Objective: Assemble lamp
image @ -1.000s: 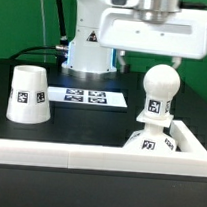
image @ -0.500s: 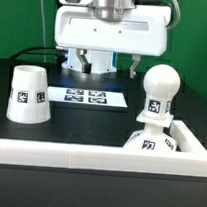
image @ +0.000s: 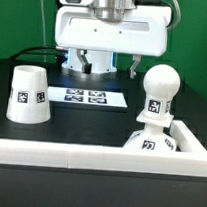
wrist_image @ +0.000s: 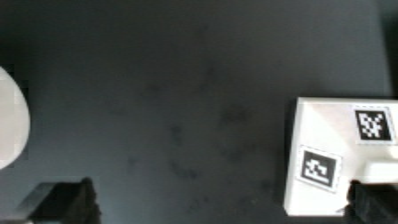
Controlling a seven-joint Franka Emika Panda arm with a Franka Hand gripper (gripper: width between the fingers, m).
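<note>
The claw (image: pixel 103 63) hangs with fingers apart, gripping nothing. The white ball-shaped plastic bulb (image: pixel 158 90) stands on the stepped square white base (image: pixel 154 142) toward the exterior view's right of it; the tapered white shade (image: pixel 29 93) sits well off the opposite way. Descending off-centre could topple the shade

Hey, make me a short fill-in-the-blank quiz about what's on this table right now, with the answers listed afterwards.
1. The ball-shaped bulb stands upright on the ____.
2. The shade stands apart from the bulb, toward the exterior view's ____ side.
3. The marker board lies flat between the shade and the ____.
4. The hand hangs in front of the marker board, holding ____.

Answers: base; left; bulb; nothing
</note>
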